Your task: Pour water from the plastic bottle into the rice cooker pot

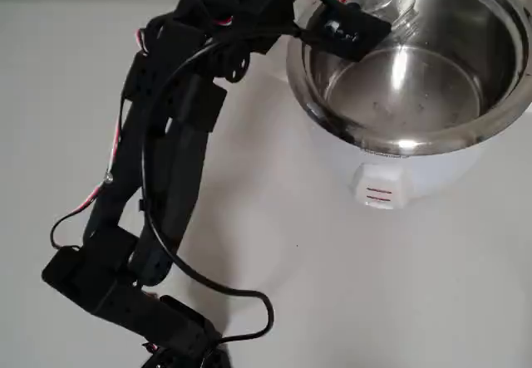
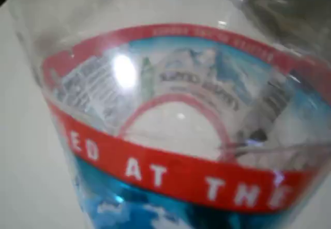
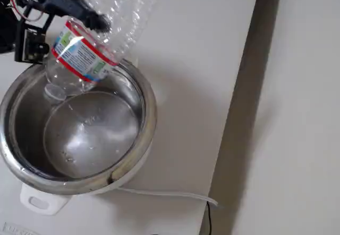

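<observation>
Tilting the bottle (image 3: 90, 44) mouth-down over the pot (image 3: 139, 134), the hand (image 3: 79, 13) clamps its middle. That angle lets water run inside

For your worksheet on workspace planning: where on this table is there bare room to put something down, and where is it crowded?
Bare table lies in front of the white cooker body, right of the arm. Another patch runs from the rice cooker pot to the table edge. Crowded: over the pot, where the claw holds the plastic bottle tilted.
</observation>
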Controlling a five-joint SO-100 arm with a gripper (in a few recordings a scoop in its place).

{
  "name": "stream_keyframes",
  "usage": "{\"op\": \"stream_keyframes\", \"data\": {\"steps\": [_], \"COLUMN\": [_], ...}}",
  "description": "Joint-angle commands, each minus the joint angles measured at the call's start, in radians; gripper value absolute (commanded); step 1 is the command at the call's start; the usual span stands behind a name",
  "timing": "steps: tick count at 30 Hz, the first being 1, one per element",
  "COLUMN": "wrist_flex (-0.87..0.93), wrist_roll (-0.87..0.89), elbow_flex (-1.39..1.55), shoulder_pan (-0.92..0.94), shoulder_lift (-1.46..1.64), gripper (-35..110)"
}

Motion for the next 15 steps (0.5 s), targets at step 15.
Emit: {"op": "stream_keyframes", "data": {"steps": [15], "wrist_flex": [0.063], "wrist_roll": [-1.201], "elbow_flex": [-0.075], "shoulder_pan": [-0.219], "shoulder_lift": [-0.003], "gripper": [7]}}
